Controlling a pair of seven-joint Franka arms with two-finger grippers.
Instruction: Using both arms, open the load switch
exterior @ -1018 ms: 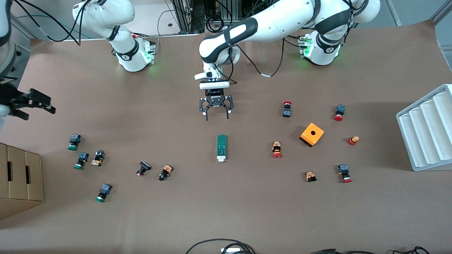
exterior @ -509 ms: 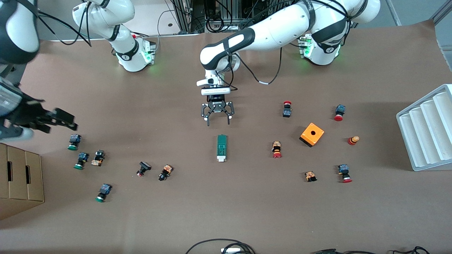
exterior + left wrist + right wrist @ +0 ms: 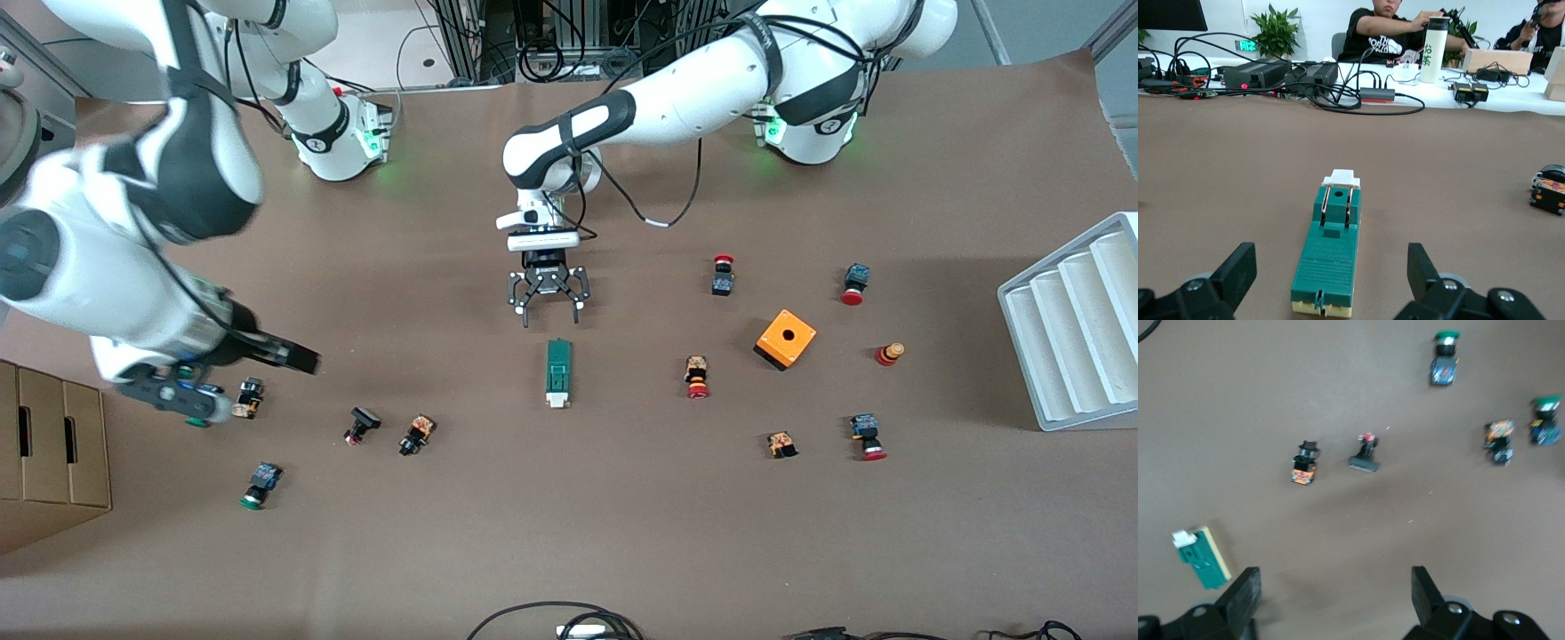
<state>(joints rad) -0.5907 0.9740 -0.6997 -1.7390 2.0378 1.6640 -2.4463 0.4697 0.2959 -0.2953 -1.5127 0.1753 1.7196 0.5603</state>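
Table (image 3: pixel 622 533) holds one load switch (image 3: pixel 557 373), one orange box (image 3: pixel 786 339); both end effectors, left (image 3: pixel 547 307), right (image 3: pixel 293 357), gape empty.

High front camera overlooks table; both wrist cameras share the load switch (image 3: pixel 557 373).

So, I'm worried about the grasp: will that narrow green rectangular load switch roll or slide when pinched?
The narrow green rectangular load switch lies flat on the brown table, so rolling seems unlikely. It looks like stiff plastic, probably light, so it may slide if nudged. Its white end piece might shift when pulled.
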